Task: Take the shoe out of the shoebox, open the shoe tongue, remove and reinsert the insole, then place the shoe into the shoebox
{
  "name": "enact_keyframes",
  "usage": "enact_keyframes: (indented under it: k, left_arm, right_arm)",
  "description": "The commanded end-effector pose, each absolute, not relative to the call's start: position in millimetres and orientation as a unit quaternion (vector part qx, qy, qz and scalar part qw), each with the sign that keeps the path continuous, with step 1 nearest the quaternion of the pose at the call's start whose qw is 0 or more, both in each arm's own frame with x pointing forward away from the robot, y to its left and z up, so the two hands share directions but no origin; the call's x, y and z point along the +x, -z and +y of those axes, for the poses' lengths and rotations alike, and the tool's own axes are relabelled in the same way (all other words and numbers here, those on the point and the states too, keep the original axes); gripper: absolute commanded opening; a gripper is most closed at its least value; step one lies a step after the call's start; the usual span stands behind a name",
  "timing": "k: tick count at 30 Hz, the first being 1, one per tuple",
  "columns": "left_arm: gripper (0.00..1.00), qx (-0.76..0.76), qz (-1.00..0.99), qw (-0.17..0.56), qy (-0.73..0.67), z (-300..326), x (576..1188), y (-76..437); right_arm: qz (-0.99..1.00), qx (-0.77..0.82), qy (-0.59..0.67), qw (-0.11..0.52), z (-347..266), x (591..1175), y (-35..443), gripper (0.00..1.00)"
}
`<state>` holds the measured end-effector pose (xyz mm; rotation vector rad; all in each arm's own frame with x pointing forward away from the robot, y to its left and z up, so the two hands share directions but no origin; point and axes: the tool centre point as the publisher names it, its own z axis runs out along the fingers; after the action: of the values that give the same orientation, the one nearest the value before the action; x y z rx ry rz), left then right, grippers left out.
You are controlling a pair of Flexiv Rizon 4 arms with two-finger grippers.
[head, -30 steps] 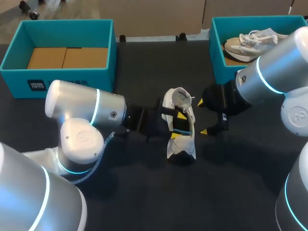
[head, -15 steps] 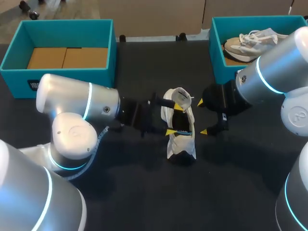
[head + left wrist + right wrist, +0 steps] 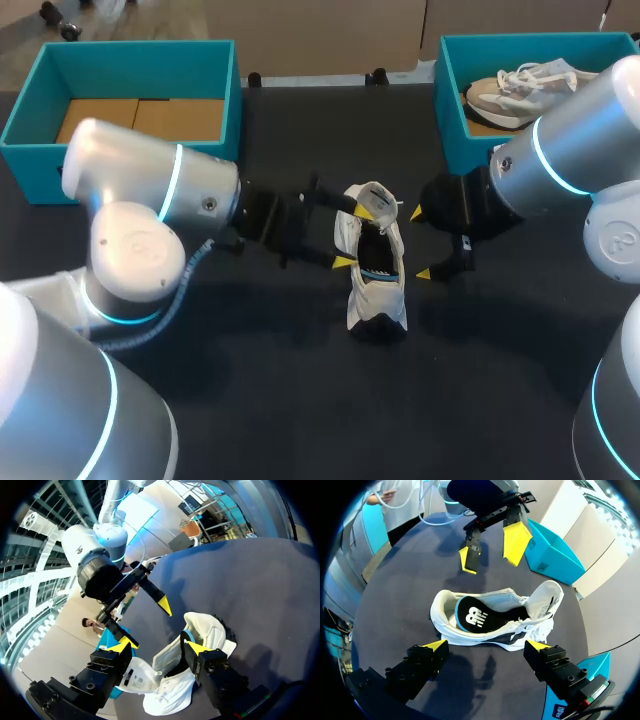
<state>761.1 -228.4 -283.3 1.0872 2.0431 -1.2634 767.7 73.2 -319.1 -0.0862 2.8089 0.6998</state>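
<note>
The dark table (image 3: 300,420) is lying bare along its near edge. At its middle the white shoe (image 3: 375,275) is sitting out of any box. Its tongue (image 3: 547,597) is folded back at the far end, and the dark insole (image 3: 475,615) is showing inside.

Your left gripper (image 3: 357,237) is drawing up and back to the left with its fingers spread wide and holding nothing. One yellow tip is hanging by the tongue and the other just beside the shoe's left flank. I can't tell whether either is touching.

Your right gripper (image 3: 421,243) is waiting just beside the shoe's right flank. Its fingers are also parted and not touching the shoe.

At the far left corner, a teal box (image 3: 40,170) is showing its brown cardboard floor. At the far right, a second teal box (image 3: 452,130) is holding a grey shoe (image 3: 515,90) with white laces.
</note>
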Motion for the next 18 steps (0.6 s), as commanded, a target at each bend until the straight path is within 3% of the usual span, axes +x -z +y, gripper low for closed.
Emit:
enact_keyframes:
  k: [1, 14, 18]
  left_arm:
    - [0.71, 0.419, 0.752, 0.231, 0.454, -222.0, 766.1, 273.2]
    - [0.77, 0.494, 0.741, 0.160, 0.425, -216.6, 772.0, 263.4]
    - [0.87, 0.510, 0.739, 0.141, 0.417, -215.1, 771.4, 262.0]
  right_arm:
    - [0.963, -0.029, -0.238, 0.124, 74.1, 766.8, 319.8, 1.00]
    - [0.965, -0.023, -0.235, 0.116, 69.6, 765.1, 318.3, 1.00]
    - [0.969, -0.020, -0.223, 0.107, 61.8, 765.5, 312.5, 1.00]
